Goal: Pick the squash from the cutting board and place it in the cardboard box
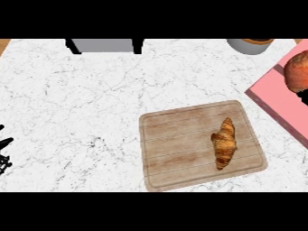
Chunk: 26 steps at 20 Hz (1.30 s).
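No words, numbers or signs can be read here, not on the board [176, 144], not on the box [283, 108] - nothing at all is written.

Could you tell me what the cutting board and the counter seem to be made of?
The cutting board looks like pale, matt wood: plank lines and grain run across it. The counter looks like white marble, or a marble-look surface, going by its thin grey veins.
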### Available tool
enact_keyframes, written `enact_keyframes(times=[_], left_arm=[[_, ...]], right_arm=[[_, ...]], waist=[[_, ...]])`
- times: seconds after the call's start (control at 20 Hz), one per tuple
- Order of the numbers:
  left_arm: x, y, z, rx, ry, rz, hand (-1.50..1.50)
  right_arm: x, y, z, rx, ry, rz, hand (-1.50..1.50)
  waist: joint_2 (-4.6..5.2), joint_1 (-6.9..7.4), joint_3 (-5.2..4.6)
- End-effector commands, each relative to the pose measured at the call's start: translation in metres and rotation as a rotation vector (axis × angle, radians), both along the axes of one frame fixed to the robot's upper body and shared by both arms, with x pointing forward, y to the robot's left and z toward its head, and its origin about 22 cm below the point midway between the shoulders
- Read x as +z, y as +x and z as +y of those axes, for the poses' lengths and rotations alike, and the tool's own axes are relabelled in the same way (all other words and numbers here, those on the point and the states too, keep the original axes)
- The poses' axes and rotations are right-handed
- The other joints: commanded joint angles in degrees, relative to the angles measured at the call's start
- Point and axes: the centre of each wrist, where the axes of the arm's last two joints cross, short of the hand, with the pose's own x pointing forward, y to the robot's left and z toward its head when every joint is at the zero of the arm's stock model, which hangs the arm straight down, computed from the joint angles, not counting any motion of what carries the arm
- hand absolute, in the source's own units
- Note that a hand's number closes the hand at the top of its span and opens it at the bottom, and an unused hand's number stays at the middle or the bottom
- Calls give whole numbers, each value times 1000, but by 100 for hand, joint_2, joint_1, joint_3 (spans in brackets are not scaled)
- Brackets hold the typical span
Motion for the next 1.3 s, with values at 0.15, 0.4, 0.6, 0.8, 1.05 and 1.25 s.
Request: enact_keyframes(times=[0.15, 0.4, 0.6, 0.8, 1.05, 1.25], left_arm=[[29, 47, -60, -179, -13, -357, 0], [35, 51, -59, -183, 6, -376, 0], [30, 52, -58, -170, -7, -366, 0], [17, 47, -60, -161, -5, -378, 0], [19, 51, -67, -188, 2, -364, 0], [25, 56, -60, -183, 11, -365, 0]], right_arm=[[-12, 9, -36, 4, 11, -5, 150], [-47, 26, -57, 8, 38, 47, 150], [-72, 29, -76, 5, 85, 176, 150], [-112, 31, -98, -107, 158, 307, -150], [-130, 35, -101, -5, 201, 303, -150], [-121, 39, -111, 43, 308, 132, -150]], waist=[[-27, -61, 113], [25, 105, 121], [-6, 53, 113], [16, 74, 106], [-5, 117, 114], [-20, 54, 124]])
